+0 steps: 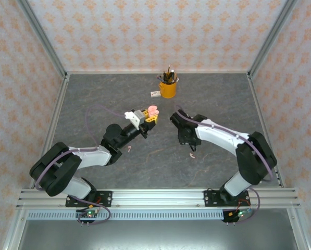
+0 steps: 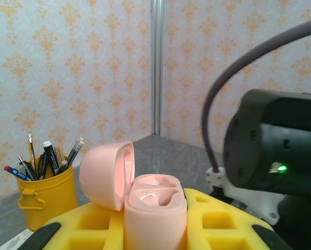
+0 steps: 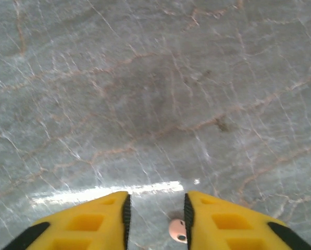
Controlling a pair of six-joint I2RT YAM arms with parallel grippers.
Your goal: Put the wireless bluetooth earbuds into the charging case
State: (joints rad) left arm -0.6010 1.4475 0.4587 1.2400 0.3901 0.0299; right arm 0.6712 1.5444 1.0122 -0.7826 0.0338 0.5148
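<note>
Left gripper (image 1: pixel 148 119) is clamped tight on the pink charging case (image 2: pixel 155 205), lid flipped open. Right gripper (image 3: pixel 156 208) has its jaws a bit apart, gripping nothing, with a pink earbud (image 3: pixel 177 230) lying between them on the table (image 3: pixel 145 104).

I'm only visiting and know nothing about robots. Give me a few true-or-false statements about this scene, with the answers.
1. The left gripper holds a pink case with its lid open. True.
2. The right gripper is squeezed shut on an earbud. False: its jaws stand apart, and the small pink earbud lies on the table between them.
3. The yellow cup lies tipped over. False: it stands upright.
4. The yellow cup holds pens and pencils. True.
</note>
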